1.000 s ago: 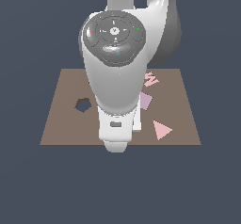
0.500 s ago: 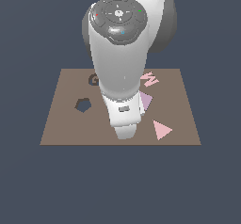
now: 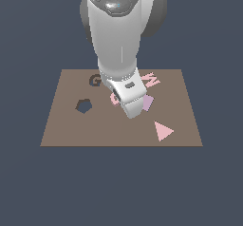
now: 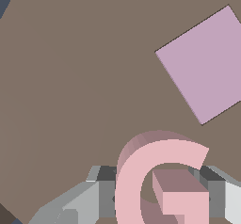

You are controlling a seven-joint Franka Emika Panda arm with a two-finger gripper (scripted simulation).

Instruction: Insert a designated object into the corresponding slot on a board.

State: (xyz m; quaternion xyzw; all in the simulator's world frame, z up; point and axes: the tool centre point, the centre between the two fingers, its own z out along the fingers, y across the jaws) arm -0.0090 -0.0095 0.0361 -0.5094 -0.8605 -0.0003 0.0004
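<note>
In the wrist view the pale-pink G block (image 4: 141, 180) sits between my gripper's (image 4: 162, 192) two grey fingers (image 4: 101, 190), whose pads touch its two sides; the gripper is shut on it. From the exterior view only a pink edge of the G (image 3: 115, 98) shows beside the white hand (image 3: 129, 96), a little off the dark G-shaped slot (image 3: 95, 80) toward the exterior view's right and front. The slot lies in the brown board (image 3: 66, 130) near its far edge. The fingertips are hidden behind the hand in the exterior view.
A dark pentagon cutout (image 3: 84, 106) lies near the board's left side in the exterior view. A lilac square (image 3: 148, 102) (image 4: 207, 63) lies just beside the hand, a pink M (image 3: 152, 80) behind it, a pink triangle (image 3: 163, 131) nearer the front.
The hand has shifted from the board's front toward its far side, uncovering the G slot and then the pink G's edge. The other shapes have stayed in place.
</note>
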